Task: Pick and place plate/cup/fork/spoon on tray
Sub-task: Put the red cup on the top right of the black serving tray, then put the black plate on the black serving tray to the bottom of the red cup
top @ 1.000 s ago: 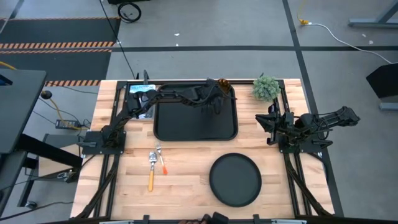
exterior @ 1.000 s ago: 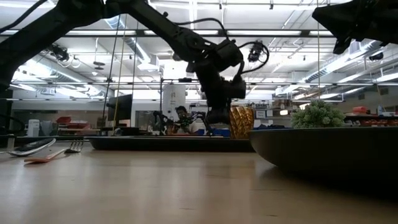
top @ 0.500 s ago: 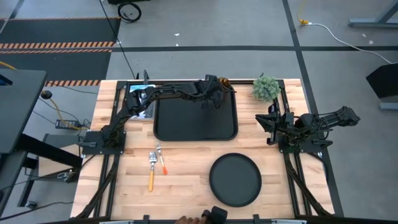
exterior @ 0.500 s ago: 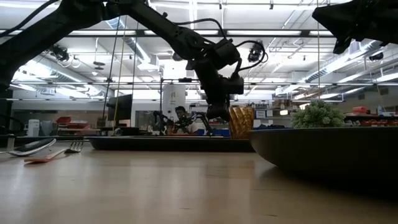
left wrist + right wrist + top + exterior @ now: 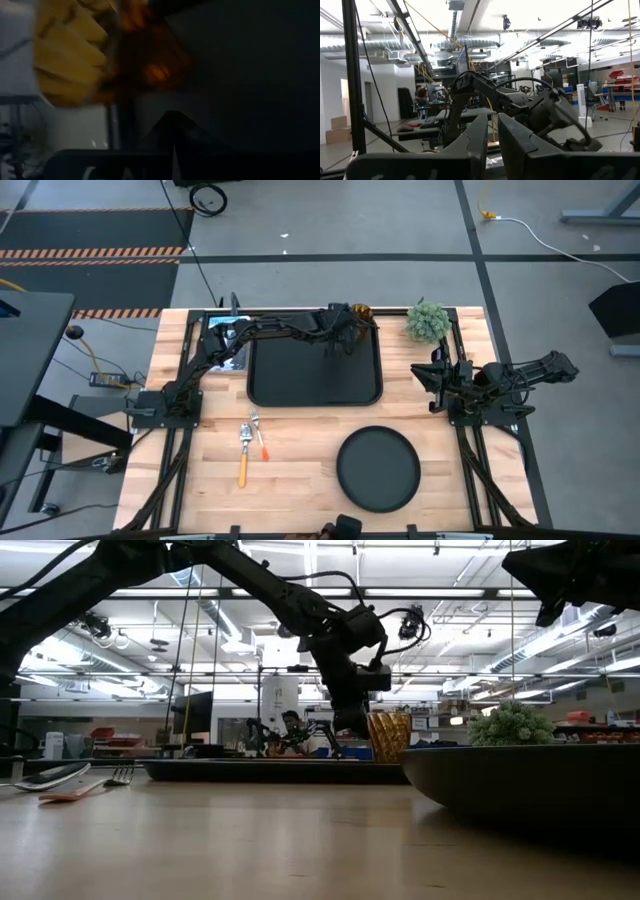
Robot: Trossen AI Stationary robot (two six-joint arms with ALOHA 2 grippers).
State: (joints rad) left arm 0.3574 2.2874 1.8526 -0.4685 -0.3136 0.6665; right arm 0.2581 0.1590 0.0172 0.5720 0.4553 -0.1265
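Note:
The amber glass cup (image 5: 360,311) stands upright at the far right corner of the black tray (image 5: 300,385); it also shows in the low view (image 5: 388,735) and close up in the left wrist view (image 5: 150,65). My left gripper (image 5: 347,336) hangs shut over the tray, just on the near side of the cup (image 5: 350,728). The black plate (image 5: 378,470) lies near the front edge. The fork (image 5: 259,436) and spoon (image 5: 242,452) lie left of it. My right gripper (image 5: 493,125) waits slightly open at the table's right.
A green potted plant (image 5: 428,321) stands at the far right, close to the cup. A blue-and-white object (image 5: 228,330) lies left of the tray's far corner. Bare wood shows between the tray and the plate.
My left gripper has barely moved and is still at about the same height. The cup stays upright at the tray's far right corner.

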